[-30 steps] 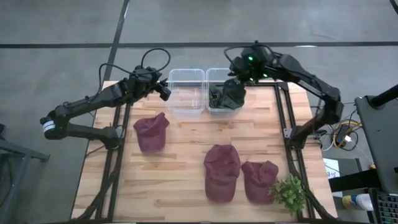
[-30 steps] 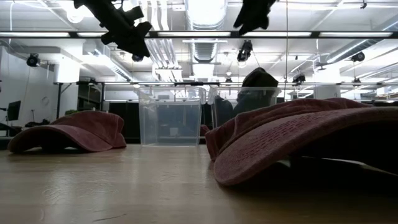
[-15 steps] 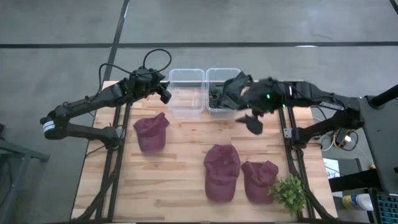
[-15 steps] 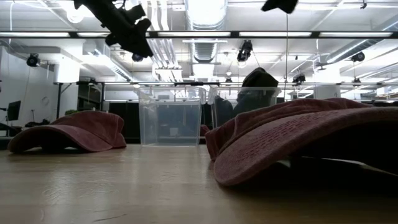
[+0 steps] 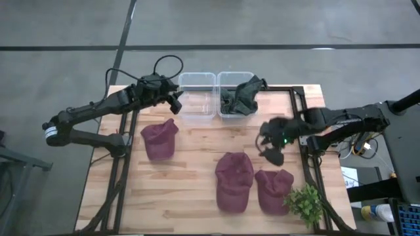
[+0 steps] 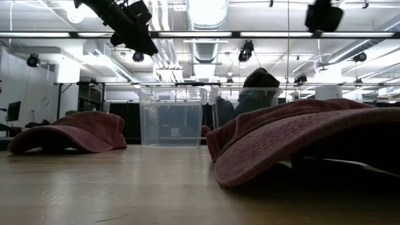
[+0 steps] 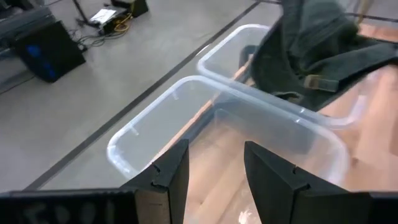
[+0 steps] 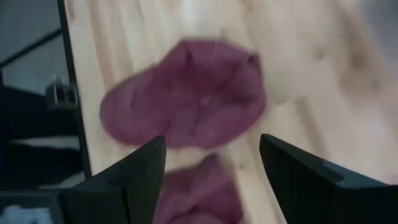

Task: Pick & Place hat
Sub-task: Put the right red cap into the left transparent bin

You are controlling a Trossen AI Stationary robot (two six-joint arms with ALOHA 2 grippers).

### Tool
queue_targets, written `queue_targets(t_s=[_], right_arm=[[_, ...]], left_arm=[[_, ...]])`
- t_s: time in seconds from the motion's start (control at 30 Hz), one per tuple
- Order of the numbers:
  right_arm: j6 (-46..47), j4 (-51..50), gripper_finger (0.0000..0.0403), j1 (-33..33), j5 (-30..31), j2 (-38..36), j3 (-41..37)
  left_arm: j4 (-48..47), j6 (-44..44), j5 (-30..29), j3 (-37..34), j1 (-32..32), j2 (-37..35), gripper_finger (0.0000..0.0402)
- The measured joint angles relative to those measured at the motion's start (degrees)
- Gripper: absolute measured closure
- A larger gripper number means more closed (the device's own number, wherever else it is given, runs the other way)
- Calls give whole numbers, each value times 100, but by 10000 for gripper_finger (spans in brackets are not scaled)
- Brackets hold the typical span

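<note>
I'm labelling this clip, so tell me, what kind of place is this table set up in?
Most likely a robotics lab or workshop in an industrial hall. The low view shows exposed ceiling ducts and long strip lights; the high view shows a bare concrete floor around the wooden table, with loose cables beside it.

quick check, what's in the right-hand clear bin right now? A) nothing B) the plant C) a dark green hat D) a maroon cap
C: in the high view a dark green hat sits in the right-hand clear bin, partly draped over its rim, while the three maroon caps lie out on the table.
</note>
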Motion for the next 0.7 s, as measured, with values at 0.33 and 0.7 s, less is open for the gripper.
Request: queue_targets(t_s=[0.33, 0.7], right_arm=[[1062, 37, 153, 1180, -5, 22, -586], [1872, 175, 149, 1507, 1, 26, -1148]], left_arm=[[-94, -24, -660, 489, -1456, -28, 255], [-131, -467, -2090, 595, -2872, -28, 255]])
